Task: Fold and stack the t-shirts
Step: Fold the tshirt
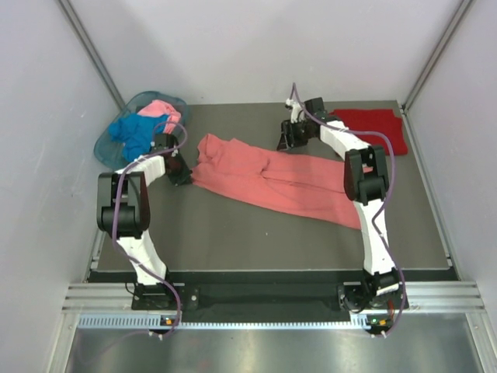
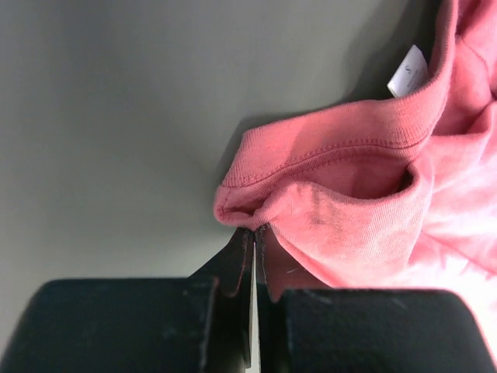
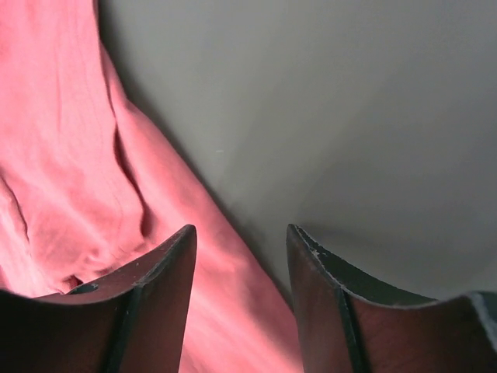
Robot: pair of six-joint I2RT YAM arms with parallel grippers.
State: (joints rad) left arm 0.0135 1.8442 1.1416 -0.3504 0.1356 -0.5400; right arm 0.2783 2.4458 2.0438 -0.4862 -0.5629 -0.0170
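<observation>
Salmon-coral t-shirt (image 1: pixel 272 179) lies rumpled across the table (image 1: pixel 233 233), its long axis running from far-left to near-right. Left gripper (image 2: pixel 254 233) is clenched on a ribbed fold at its left end. The right gripper (image 3: pixel 241 233), jaws apart and grasping nothing, straddles the far edge mid-length, with cloth under only 1 finger.

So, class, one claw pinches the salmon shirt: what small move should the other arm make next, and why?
Probably close the right claw on the salmon shirt: its jaws stand open astride the cloth's edge, while the left claw is shut on its hem.
</observation>
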